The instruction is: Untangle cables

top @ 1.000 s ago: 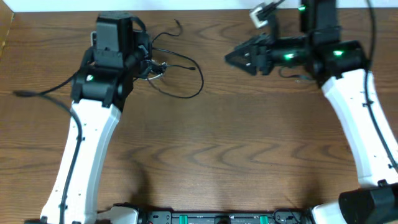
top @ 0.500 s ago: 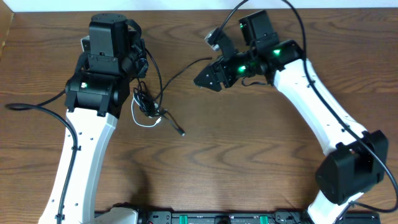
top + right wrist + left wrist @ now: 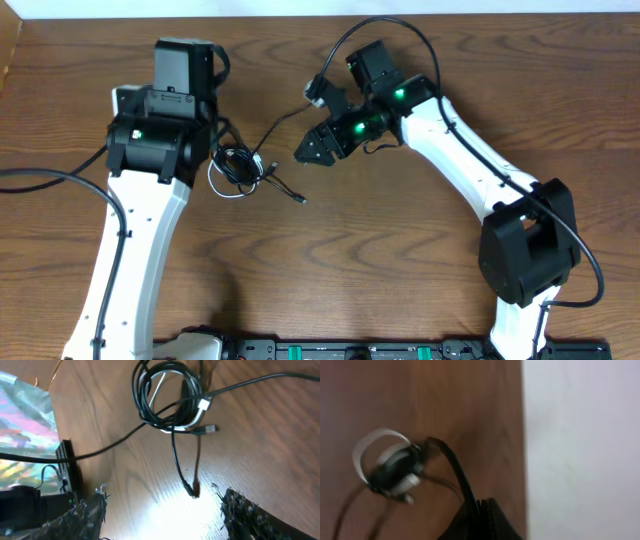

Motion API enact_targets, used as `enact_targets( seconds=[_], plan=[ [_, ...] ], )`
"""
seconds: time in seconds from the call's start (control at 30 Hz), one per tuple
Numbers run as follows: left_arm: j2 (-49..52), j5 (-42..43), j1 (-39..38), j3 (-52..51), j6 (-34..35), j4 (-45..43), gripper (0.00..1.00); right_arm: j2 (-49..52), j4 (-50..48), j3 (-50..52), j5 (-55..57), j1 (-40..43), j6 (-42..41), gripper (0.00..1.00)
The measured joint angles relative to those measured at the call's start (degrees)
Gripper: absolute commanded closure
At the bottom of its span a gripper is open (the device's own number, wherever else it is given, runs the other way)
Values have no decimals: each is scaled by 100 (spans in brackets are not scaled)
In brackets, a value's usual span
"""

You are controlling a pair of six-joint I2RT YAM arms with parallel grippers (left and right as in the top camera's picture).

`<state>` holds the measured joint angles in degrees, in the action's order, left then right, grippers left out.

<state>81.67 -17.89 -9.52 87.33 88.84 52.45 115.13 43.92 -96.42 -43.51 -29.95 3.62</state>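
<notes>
Looking down on the wooden table (image 3: 400,260), I see the cables (image 3: 240,165) hanging as a small knotted coil of black strands with a white cord (image 3: 222,190) looped through it, between my two arms. My left gripper (image 3: 481,510) is pinched together on a black cord (image 3: 457,472) that leads out of the coil. My right gripper (image 3: 308,150) hovers just beside the coil, jaws apart and empty. My worry is that closing there could catch several strands at once. Pulling against the left clamp would then cinch the knot tighter or drag the whole coil.
</notes>
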Motion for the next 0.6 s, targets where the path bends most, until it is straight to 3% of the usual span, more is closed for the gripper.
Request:
enact_targets(
  seconds=[0.17,0.3,0.47,0.6],
  plan=[
    [564,-520,0,13,-315,442,93,0,0,0,7,-7,61,24],
    [1069,-634,0,13,-1029,588,93,0,61,0,149,-17,81,23],
    [1117,-590,0,13,-2643,553,93,0,17,0,356,-149,85,25],
    [966,116,4,13,-4170,92,93,0,-120,2,455,-332,87,26]
  ],
)
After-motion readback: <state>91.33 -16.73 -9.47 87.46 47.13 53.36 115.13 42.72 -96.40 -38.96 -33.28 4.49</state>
